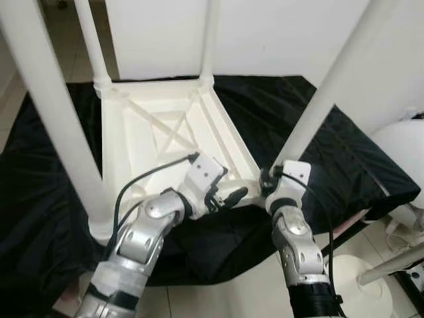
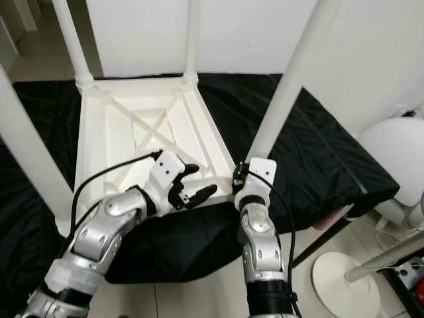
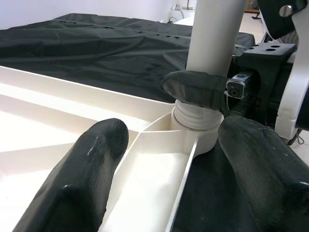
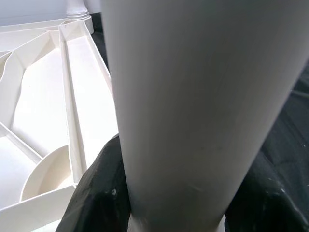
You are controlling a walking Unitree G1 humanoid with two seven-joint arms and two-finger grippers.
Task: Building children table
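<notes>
A white plastic children's table [image 1: 165,126] lies upside down on a black cloth [image 1: 344,159], its legs pointing up. My right gripper [image 1: 270,180] is shut around the base of the near-right leg [image 1: 331,86], just above its corner socket [image 3: 195,126]. In the right wrist view, black fingers [image 4: 96,193] press both sides of that leg [image 4: 193,96]. My left gripper [image 2: 202,180] hovers open over the same corner of the tabletop's ribbed underside, its fingers [image 3: 87,169] apart and holding nothing, pointing at the leg's base.
Other legs stand at the near left [image 1: 59,126], far left [image 1: 93,46] and far right [image 1: 211,40]. A white rounded object [image 1: 404,146] and a white disc base [image 1: 361,285] sit on the tiled floor at the right. A white wall is behind.
</notes>
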